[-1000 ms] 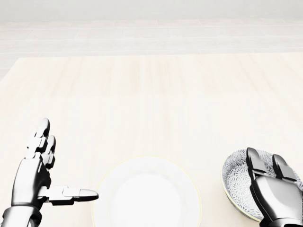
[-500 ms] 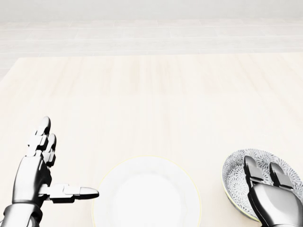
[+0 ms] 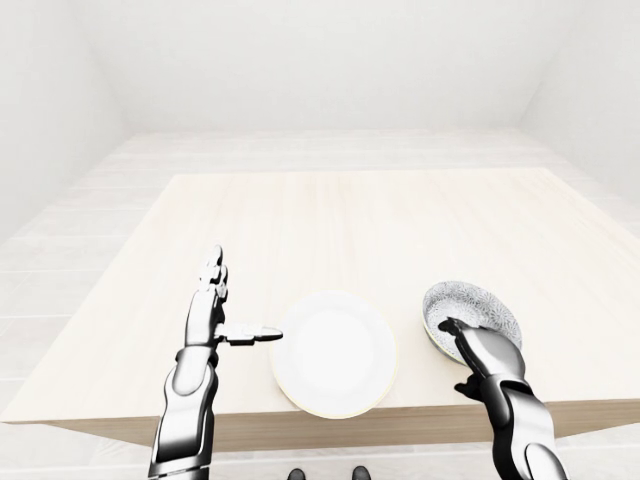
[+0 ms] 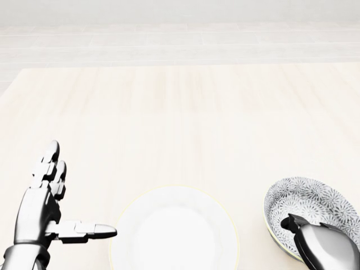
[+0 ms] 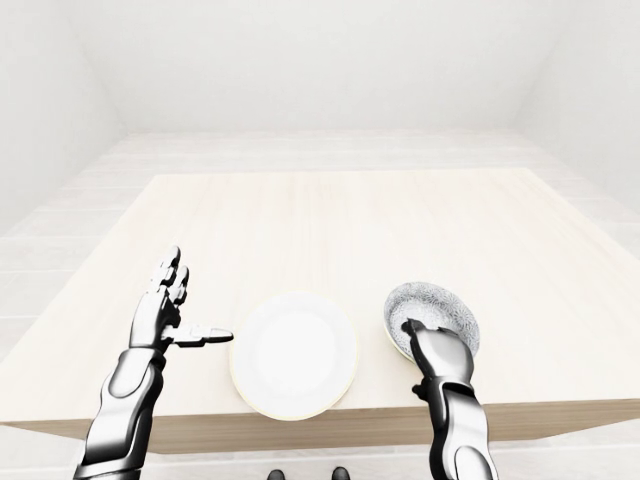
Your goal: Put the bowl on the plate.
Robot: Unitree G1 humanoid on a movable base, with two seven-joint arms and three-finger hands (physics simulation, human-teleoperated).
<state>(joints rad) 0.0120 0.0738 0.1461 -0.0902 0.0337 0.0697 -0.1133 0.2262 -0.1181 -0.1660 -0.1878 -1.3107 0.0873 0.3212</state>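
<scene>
Grasp step: right hand (image 4: pixel 326 247) fingers clamp the bowl (image 4: pixel 309 197) right of the plate (image 4: pixel 174 230), left hand (image 4: pixel 39 214) splayed; next, lift it across.

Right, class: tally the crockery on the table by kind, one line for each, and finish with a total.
white plate: 1
patterned bowl: 1
Total: 2

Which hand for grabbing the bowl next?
Right: the right hand is at the grey patterned bowl, fingers curled over its rim; the open left hand is to the left of the round white plate.
</scene>
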